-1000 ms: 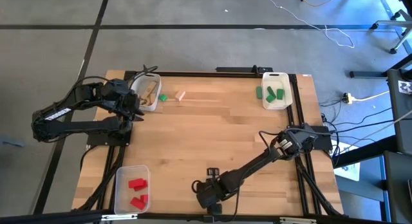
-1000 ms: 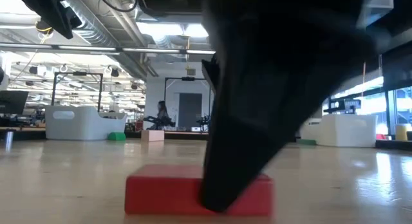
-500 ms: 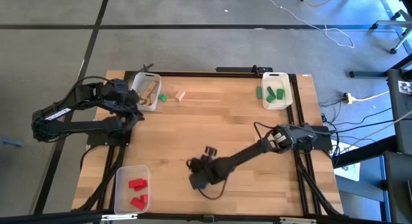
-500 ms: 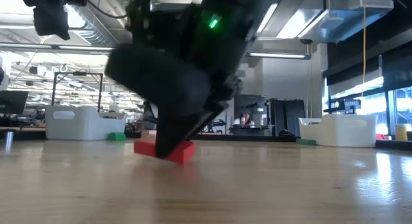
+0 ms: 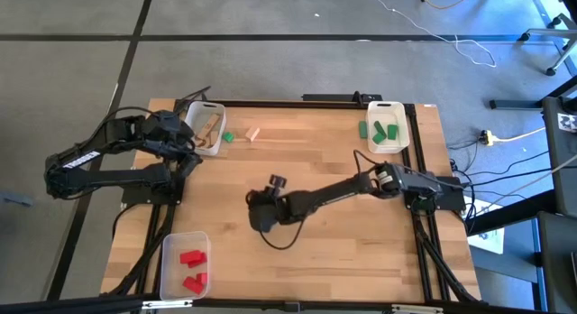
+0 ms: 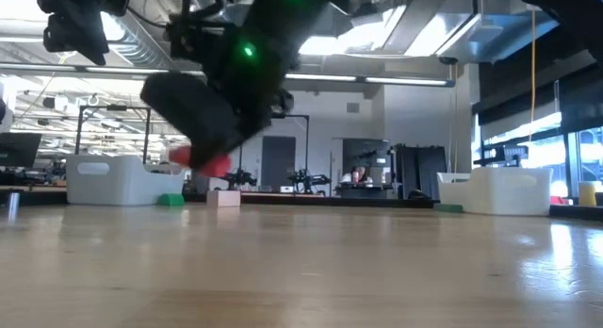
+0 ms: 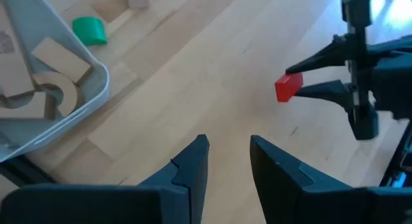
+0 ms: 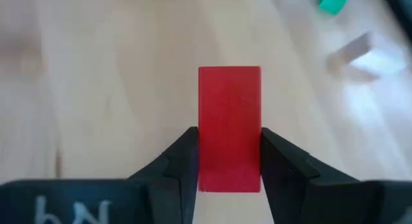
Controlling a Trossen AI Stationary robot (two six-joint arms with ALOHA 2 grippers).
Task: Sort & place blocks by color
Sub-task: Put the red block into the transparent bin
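Right hand (image 8: 228,176) clamps a red block (image 8: 229,127) above mid-surface (image 5: 361,233), block hidden in the high view. Left hand (image 7: 225,163) empty, slightly open, by the wood bin (image 5: 200,111).

From above, my right gripper (image 5: 259,215) covers the red block (image 8: 229,127) I hold, so it goes unseen there. In my right wrist view its near end is between my fingers. At table height, my fingers hide most of it. The far green block (image 8: 333,1) and wooden block (image 8: 351,49) blur in that wrist view. My left gripper (image 7: 226,161) hides its own tips from above.
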